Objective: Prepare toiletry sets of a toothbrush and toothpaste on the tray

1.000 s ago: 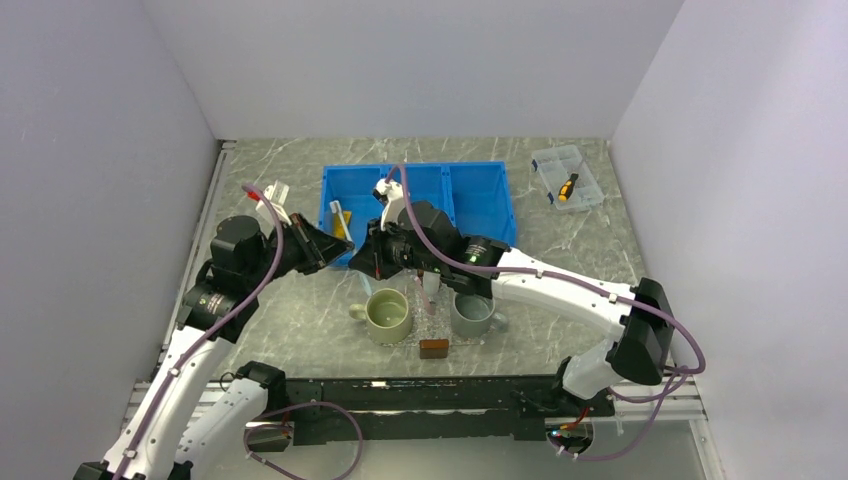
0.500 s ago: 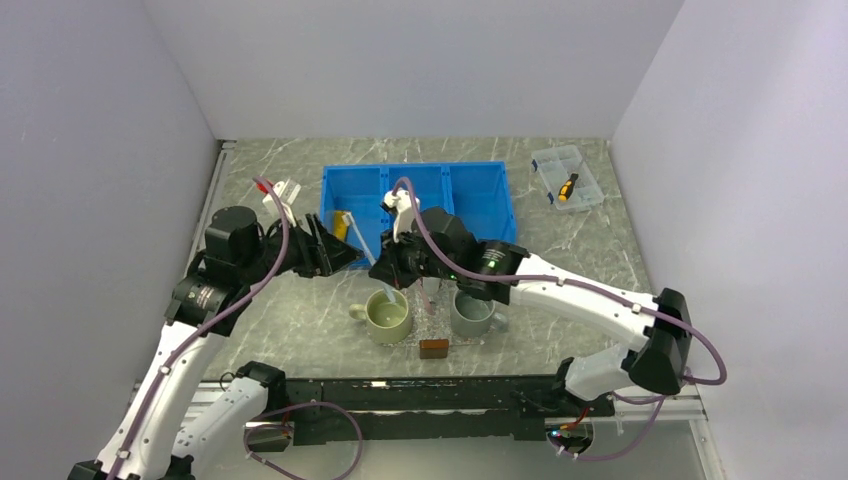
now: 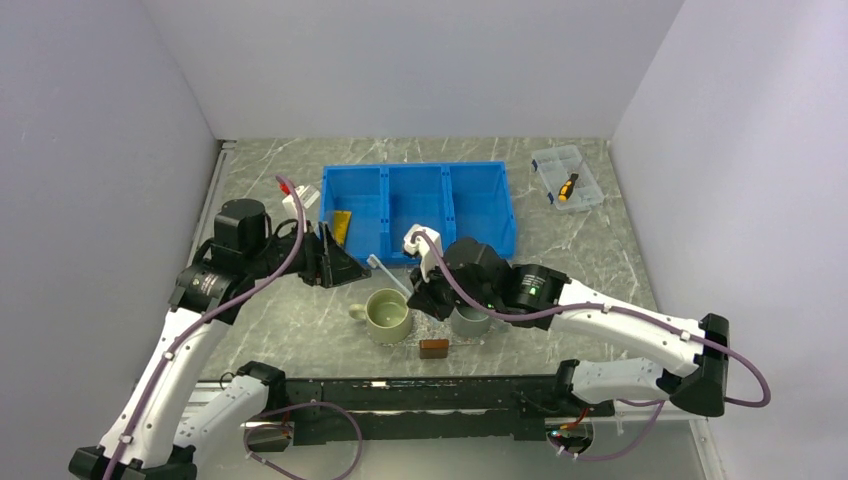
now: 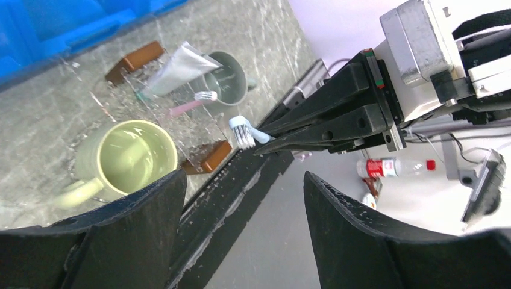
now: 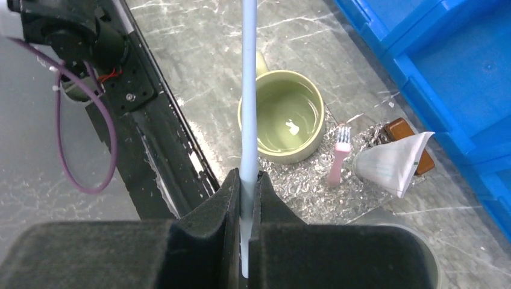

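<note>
My right gripper (image 5: 246, 180) is shut on the handle of a pale blue toothbrush (image 5: 248, 90), which sticks out over the table beside the green mug (image 5: 289, 114). From above, that toothbrush (image 3: 385, 270) points at my left gripper (image 3: 335, 265). The left gripper (image 4: 244, 177) is open and empty, and the brush head (image 4: 244, 131) hangs just beyond its fingers. The clear tray (image 5: 301, 180) with brown end blocks (image 3: 434, 348) lies between the two mugs. A pink toothbrush (image 5: 338, 156) and a white toothpaste tube (image 5: 391, 162) lie on it.
A grey mug (image 3: 470, 320) stands right of the tray, partly under my right arm. The big blue three-compartment bin (image 3: 415, 205) sits behind, with a yellow item (image 3: 342, 225) in its left section. A clear lidded box (image 3: 567, 177) is at the back right.
My left gripper opened and let go of the pale blue toothbrush. The right gripper kept hold of it and pulled back toward the near right, over the tray.
</note>
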Tool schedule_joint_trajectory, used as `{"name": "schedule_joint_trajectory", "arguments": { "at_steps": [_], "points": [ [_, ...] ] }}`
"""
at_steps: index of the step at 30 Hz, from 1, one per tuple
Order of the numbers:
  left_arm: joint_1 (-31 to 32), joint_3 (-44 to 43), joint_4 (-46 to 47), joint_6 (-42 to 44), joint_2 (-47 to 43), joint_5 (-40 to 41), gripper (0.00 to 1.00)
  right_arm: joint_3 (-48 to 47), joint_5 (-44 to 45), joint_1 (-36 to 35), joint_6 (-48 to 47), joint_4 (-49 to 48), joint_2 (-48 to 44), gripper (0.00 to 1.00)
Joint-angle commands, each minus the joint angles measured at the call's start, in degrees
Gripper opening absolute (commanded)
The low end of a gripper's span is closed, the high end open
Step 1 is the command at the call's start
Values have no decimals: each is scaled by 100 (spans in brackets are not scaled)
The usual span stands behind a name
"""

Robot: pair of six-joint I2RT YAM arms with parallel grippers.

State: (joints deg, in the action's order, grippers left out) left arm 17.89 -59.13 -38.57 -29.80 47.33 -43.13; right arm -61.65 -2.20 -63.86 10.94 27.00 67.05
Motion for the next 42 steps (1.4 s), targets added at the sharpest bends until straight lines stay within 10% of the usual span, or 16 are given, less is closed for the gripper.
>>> {"name": "schedule_joint_trajectory", "arguments": {
  "at_steps": [1,24,42],
  "points": [
    [13,-15,-129,300,28,-730,75,68,331,-220,-489,74,-276,0],
    [13,201,-771,638,-101,-999,62,-233,1610,-1347,-779,14,257,0],
    [13,286,-868,731,-101,-1035,33,-239,2289,-1712,-826,-144,344,0]
  ]
}}
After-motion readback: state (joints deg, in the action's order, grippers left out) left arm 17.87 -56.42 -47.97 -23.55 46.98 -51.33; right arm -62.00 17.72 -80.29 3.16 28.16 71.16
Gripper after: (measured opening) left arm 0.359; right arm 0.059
